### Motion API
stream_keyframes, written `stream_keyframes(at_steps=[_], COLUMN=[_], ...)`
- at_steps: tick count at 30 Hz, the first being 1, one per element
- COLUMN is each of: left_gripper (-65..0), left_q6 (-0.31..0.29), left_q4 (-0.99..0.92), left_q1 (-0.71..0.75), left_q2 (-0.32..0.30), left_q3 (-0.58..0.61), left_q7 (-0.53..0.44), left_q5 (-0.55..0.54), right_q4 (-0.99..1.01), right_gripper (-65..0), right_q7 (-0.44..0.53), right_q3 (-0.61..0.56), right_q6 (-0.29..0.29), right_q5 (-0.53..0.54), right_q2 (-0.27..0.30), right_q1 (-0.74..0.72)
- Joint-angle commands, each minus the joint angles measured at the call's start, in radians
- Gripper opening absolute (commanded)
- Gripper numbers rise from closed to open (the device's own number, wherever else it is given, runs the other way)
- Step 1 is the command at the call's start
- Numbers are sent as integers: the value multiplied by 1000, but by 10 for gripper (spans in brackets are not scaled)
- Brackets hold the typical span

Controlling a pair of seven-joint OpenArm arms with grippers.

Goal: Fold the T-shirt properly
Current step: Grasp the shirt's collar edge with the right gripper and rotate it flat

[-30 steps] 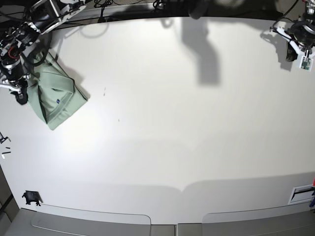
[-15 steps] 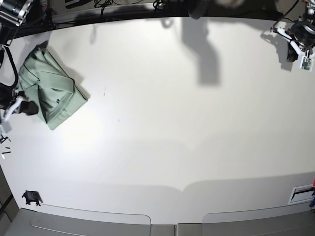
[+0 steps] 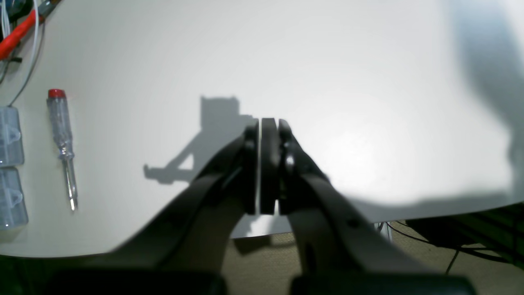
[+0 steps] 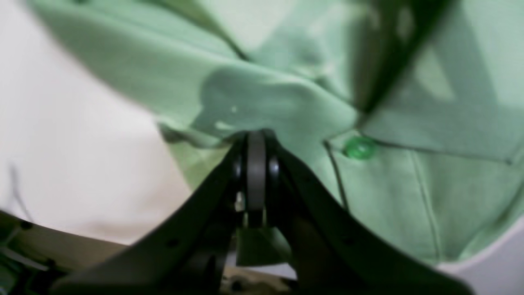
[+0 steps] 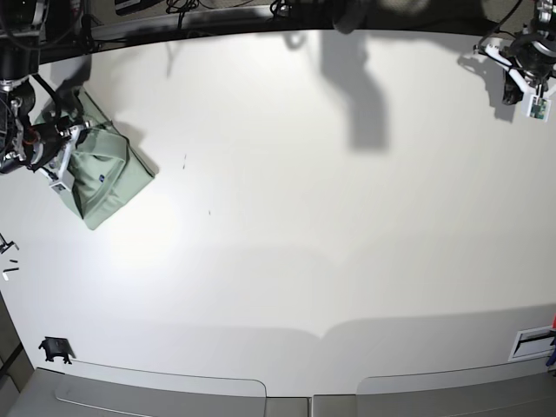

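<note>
The right end effector [image 4: 256, 164] is hovering over the T-shirt [image 4: 368, 184] with its jaws pressed together; no cloth is showing between the tips, so they are gripping nothing that can be made out. A small green button [image 4: 360, 148] is sitting on the shirt's placket just beside the jaw tips, and folds of collar fabric are bunching behind them. In the base view the T-shirt [image 5: 109, 178] is lying as a compact folded bundle at the far left of the white counter [image 5: 313, 226], with the right end effector [image 5: 59, 152] over its left edge. The left end effector [image 3: 262, 164] is hanging above bare counter [image 3: 327, 82] at the opposite far corner, its jaws also closed together and empty. A screwdriver [image 3: 61, 143] with a clear handle is lying on the counter well to one side of it
</note>
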State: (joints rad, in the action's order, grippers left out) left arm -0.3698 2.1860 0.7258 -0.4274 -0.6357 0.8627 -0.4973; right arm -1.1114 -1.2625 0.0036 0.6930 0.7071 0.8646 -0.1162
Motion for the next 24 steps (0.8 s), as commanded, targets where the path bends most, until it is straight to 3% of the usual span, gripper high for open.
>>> stream_keyframes(at_steps=[1,9,16,19,24], left_gripper=[-650,-650,-650,-650,-650], left_q6=[3,4,4,3,4], left_q4=[14,14,14,14,14], left_q1=[6,6,6,6,6], left_q2=[-14,-13,-13,-13,-13], left_q3=[-7,-7,-7,-7,-7], left_q7=[-19,-19,-20,-20,-20], left_q5=[-2,-2,-2,-2,-2], right_q4=[-2,3,12,43,153], right_gripper=[-650,-650,-650,-650,-650], right_q7=[6,33,32,32,77], right_q3=[21,127,224,224,224], right_q6=[5,5,5,5,5], right_q5=[-1,3,2,-5,-122], right_q2=[35,70,68,46,-12], right_q1=[-16,-17,-16,-16,-16])
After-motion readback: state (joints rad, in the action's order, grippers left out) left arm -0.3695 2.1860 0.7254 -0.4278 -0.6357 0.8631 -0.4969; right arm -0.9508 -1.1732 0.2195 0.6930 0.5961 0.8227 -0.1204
